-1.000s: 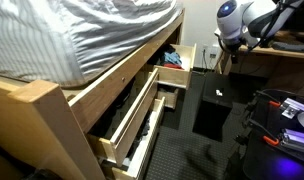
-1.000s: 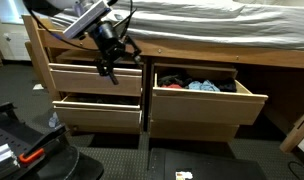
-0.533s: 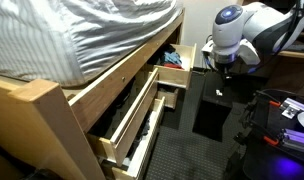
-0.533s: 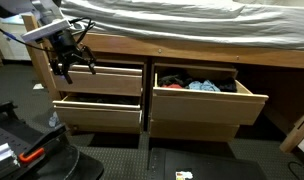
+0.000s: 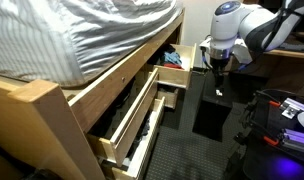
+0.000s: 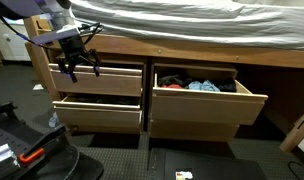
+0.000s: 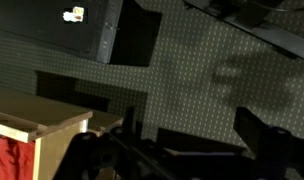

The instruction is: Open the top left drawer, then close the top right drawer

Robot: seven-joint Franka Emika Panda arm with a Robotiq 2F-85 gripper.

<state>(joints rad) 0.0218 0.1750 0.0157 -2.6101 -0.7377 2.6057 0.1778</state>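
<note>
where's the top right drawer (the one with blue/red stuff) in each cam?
In an exterior view: the top right drawer sits far back, upper centre, below the mattress edge.
In an exterior view: right of centre, pulled open.
Wrist view: lower-left corner, only a pine corner and some red cloth show.
Shared landmark: the small white tag, in all three views.

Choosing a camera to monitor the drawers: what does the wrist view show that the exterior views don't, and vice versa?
Only wrist view: a close look down past the open gripper onto one corner of the top right drawer. Only exterior views: the striped bedding, the top left drawer, the lower drawers. Both: the red item in that drawer, the black box with its white tag.
</note>
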